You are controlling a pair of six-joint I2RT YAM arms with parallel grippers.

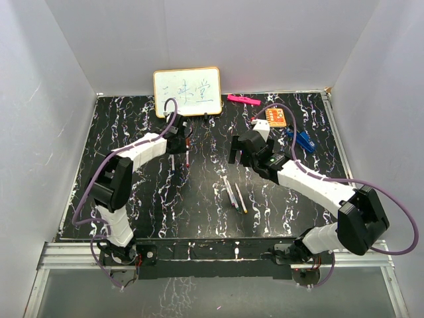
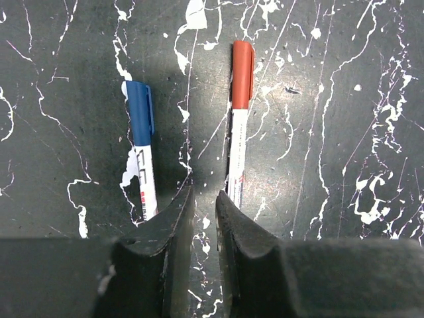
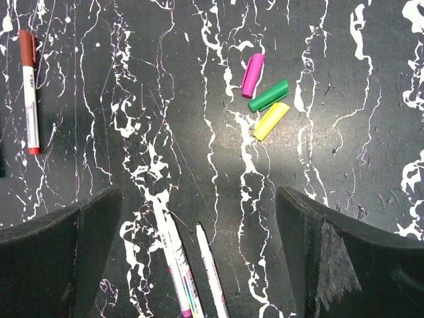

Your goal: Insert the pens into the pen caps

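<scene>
In the left wrist view, a white pen with a blue cap [image 2: 140,119] and a white pen with a red-brown cap [image 2: 241,73] lie side by side on the black marbled table. My left gripper [image 2: 204,193] sits just behind and between them. Its jaws are almost together with nothing between them. My right gripper [image 3: 199,195] is wide open and empty above the table. Three uncapped white pens [image 3: 173,262] lie between its fingers. Purple [image 3: 252,75], green [image 3: 268,95] and yellow [image 3: 271,121] caps lie loose ahead of it. The uncapped pens also show in the top view [image 1: 233,192].
A small whiteboard [image 1: 187,91] leans at the back wall. A pink highlighter [image 1: 243,100], an orange card [image 1: 277,117] and a blue clip [image 1: 301,139] lie at the back right. White walls enclose the table on three sides.
</scene>
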